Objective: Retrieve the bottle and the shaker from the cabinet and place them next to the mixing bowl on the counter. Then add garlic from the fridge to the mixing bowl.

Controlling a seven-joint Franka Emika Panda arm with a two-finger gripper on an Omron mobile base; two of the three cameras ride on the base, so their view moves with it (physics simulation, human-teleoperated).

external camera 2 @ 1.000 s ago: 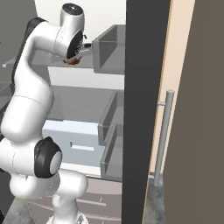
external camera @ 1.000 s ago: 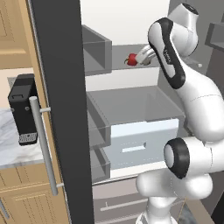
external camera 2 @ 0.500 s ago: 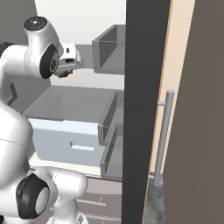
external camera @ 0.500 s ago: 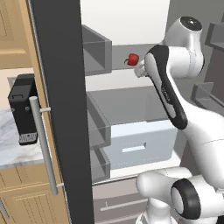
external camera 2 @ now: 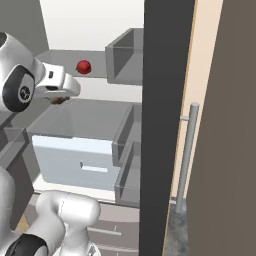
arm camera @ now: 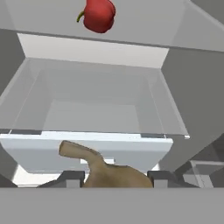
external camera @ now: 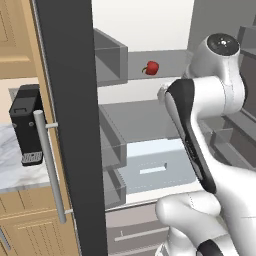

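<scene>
red pepper, tan garlic, dark grey fridge

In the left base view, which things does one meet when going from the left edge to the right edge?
Black appliance on the counter → silver bar handle → dark fridge door → red pepper on the shelf → white robot arm.

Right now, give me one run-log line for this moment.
phase: garlic pickup | jaws: shut on tan-brown stemmed garlic bulb | place: at open dark-grey-doored fridge, facing pale drawer | nearby: red bell pepper on grey shelf
</scene>
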